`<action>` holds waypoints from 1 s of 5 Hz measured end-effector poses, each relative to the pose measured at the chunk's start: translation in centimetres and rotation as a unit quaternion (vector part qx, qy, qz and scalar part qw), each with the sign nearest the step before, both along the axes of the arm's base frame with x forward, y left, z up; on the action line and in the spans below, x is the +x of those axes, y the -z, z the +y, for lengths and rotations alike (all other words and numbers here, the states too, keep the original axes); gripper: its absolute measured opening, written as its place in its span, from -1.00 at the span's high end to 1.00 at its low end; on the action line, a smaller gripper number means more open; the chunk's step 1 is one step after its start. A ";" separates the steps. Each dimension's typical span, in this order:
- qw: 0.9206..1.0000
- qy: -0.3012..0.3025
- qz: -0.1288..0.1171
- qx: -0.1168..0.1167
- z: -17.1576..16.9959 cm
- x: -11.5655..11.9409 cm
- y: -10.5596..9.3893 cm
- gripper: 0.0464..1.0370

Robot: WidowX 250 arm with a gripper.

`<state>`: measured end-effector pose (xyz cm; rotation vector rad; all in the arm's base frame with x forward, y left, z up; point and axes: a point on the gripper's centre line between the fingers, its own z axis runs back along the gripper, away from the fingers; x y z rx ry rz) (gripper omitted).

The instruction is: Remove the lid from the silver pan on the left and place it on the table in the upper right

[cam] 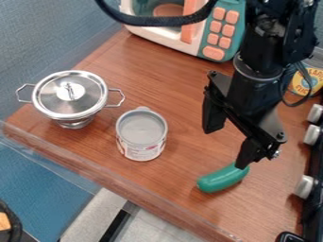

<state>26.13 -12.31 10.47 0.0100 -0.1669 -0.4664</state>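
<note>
While round metal lid [87, 90] caps pan [74, 123], wood-grained table [180, 111]

The wooden tabletop [180, 184] is lit fairly brightly and evenly by soft, diffuse light; its exact source cannot be told. Pale, shiny reflections are caught by the metal lid [88, 88] of the silver pan [69, 115], and a mild sheen is carried by the green toy [221, 179]. Faint, soft-edged shadows are cast on the wood near the can [140, 149] and beneath the pan. The black arm [259, 59] is rendered very dark, with its surface detail partly lost in shadow.
</note>
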 end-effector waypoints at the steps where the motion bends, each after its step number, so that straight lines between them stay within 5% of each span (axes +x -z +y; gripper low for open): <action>1: 1.000 -0.002 0.013 0.005 0.1 -0.2 0.8 -0.93; 3: 0.999 -0.053 0.011 0.002 3.3 0.0 0.6 -0.93; 4: 0.997 -0.080 -0.009 -0.002 5.8 -0.2 -0.7 -0.93; 5: 0.991 -0.125 -0.030 0.047 10.1 0.6 -1.2 -0.93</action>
